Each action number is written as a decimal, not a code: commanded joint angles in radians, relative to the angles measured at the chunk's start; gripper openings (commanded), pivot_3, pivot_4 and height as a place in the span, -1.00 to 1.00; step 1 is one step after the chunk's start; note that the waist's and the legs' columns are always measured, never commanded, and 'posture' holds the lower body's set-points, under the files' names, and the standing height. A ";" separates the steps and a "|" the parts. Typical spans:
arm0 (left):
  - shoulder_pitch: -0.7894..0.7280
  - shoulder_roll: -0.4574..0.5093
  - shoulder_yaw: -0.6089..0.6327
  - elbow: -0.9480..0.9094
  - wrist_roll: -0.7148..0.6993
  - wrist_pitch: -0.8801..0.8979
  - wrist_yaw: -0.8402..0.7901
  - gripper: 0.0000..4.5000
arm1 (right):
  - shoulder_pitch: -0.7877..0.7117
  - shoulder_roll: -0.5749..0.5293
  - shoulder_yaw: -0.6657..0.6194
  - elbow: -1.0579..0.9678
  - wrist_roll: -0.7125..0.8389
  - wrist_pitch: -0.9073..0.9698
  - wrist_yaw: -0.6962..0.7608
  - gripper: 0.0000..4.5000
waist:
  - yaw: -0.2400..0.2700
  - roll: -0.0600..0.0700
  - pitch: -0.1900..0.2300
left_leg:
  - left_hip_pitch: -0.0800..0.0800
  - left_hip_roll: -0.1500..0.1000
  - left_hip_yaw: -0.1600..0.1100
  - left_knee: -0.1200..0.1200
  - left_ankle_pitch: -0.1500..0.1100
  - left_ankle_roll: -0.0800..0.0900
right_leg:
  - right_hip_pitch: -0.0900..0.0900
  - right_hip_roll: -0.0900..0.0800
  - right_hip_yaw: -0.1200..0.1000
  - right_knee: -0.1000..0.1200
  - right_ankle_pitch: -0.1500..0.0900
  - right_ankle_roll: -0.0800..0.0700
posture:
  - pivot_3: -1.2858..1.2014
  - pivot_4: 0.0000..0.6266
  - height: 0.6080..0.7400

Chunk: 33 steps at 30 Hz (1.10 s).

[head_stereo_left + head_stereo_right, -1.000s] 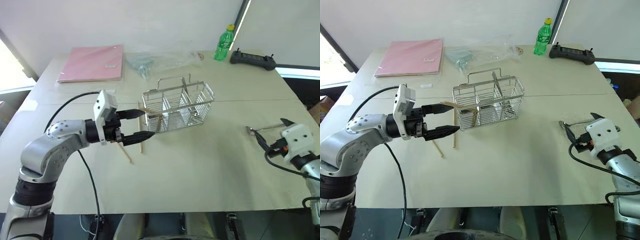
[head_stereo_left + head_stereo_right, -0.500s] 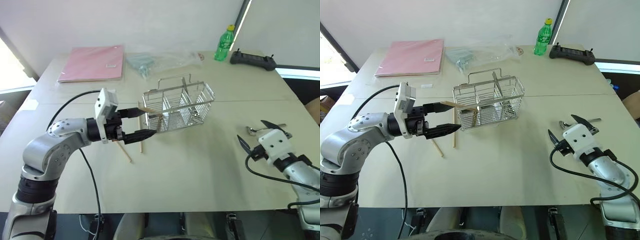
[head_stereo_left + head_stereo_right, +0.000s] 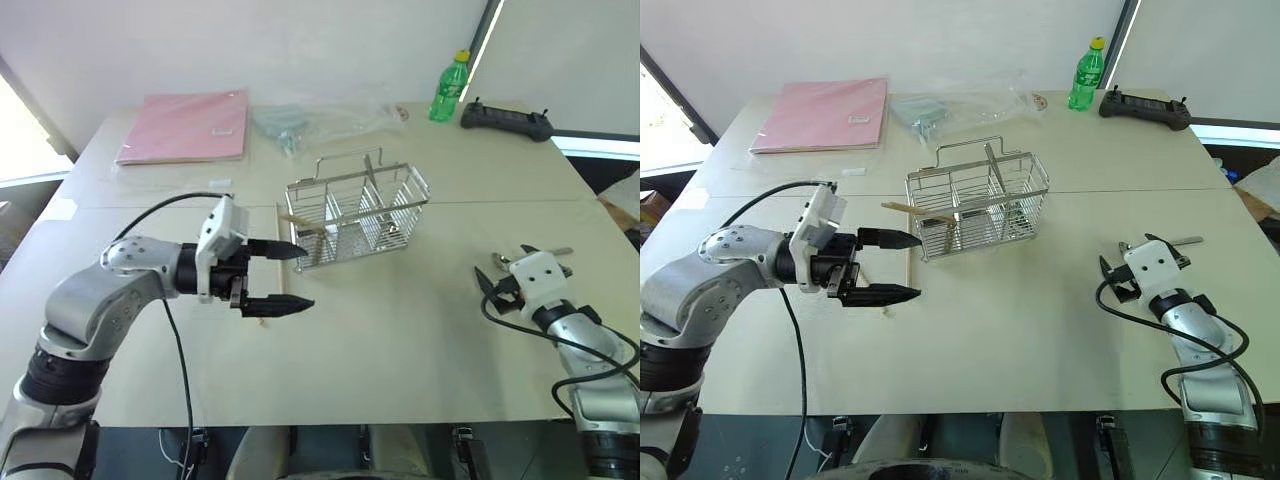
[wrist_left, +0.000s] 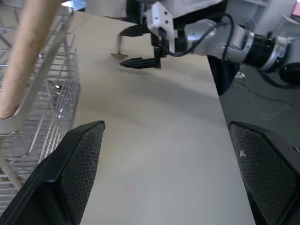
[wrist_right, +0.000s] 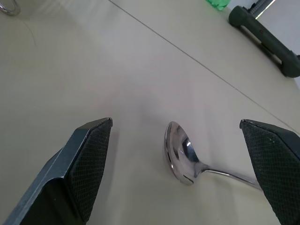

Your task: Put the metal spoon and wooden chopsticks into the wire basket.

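Note:
The wire basket (image 3: 356, 214) stands mid-table, and one wooden chopstick (image 3: 902, 208) leans in its left end, sticking out over the rim. Two more chopsticks (image 3: 908, 270) lie on the table just left of the basket. My left gripper (image 3: 289, 275) hovers open over those loose sticks, pointing at the basket and holding nothing. The metal spoon (image 5: 181, 152) lies on the table at the right, its handle (image 3: 558, 250) pointing away to the right. My right gripper (image 5: 174, 123) is low over the table and open, with the spoon's bowl between its fingers, which are apart from it.
At the back of the table lie a pink folder (image 3: 185, 125), a clear plastic bag (image 3: 320, 120), a green bottle (image 3: 450, 88) and a black controller (image 3: 505, 118). A seam in the table top runs close behind the spoon.
My right gripper has come down and toward the middle of the table, so it now straddles the spoon's bowl. My left gripper has drawn back a little from the basket and turned.

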 commanded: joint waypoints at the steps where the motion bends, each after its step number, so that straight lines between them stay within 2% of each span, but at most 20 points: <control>1: -0.039 -0.008 -0.041 0.039 0.069 -0.084 -0.045 0.98 | -0.021 0.005 0.005 0.019 -0.009 -0.029 -0.021 1.00 | -0.001 0.000 0.000 | 0.000 0.000 0.000 0.000 0.000 0.000 | 0.000 0.000 0.000 0.000 0.000 0.000 | 0.03 -0.52 0.52; 8: -0.033 -0.083 -0.075 0.126 0.153 -0.213 -0.062 0.98 | -0.033 0.009 0.019 0.062 -0.024 -0.047 -0.052 1.00 | -0.002 0.000 0.000 | 0.000 0.000 0.000 0.000 0.000 0.000 | 0.000 0.000 0.000 0.000 0.000 0.000 | 0.03 -0.52 0.52; 15: -0.032 -0.135 -0.080 0.139 0.184 -0.246 -0.041 0.98 | -0.056 0.000 0.012 0.112 -0.039 -0.057 -0.093 1.00 | -0.002 0.000 0.000 | 0.000 0.000 0.000 0.000 0.000 0.000 | 0.000 0.000 0.000 0.000 0.000 0.000 | 0.03 -0.52 0.52; 18: -0.044 -0.145 -0.074 0.138 0.183 -0.241 -0.032 1.00 | -0.061 -0.007 0.008 0.137 -0.044 -0.062 -0.104 0.63 | -0.002 0.000 0.000 | 0.000 0.000 0.000 0.000 0.000 0.000 | 0.000 0.000 0.000 0.000 0.000 0.000 | 0.03 -0.52 0.52; 24: -0.062 -0.149 -0.063 0.135 0.171 -0.224 -0.022 1.00 | -0.069 -0.012 0.002 0.156 -0.034 -0.068 -0.107 -0.79 | -0.002 0.000 0.000 | 0.000 0.000 0.000 0.000 0.000 0.000 | 0.000 0.000 0.000 0.000 0.000 0.000 | 0.03 -0.52 0.52; 25: -0.064 -0.150 -0.063 0.134 0.170 -0.224 -0.020 1.00 | -0.069 -0.012 0.002 0.157 -0.034 -0.067 -0.108 -0.98 | -0.002 0.000 0.000 | 0.000 0.000 0.000 0.000 0.000 0.000 | 0.000 0.000 0.000 0.000 0.000 0.000 | 0.03 -0.52 0.52; 33: -0.076 -0.159 -0.062 0.132 0.164 -0.217 -0.010 1.00 | -0.051 -0.014 -0.009 0.129 -0.029 -0.061 -0.109 -0.98 | -0.005 -0.002 -0.001 | 0.000 0.000 0.000 0.002 0.000 0.000 | 0.001 0.000 0.000 0.001 0.000 0.000 | 0.03 -0.52 0.52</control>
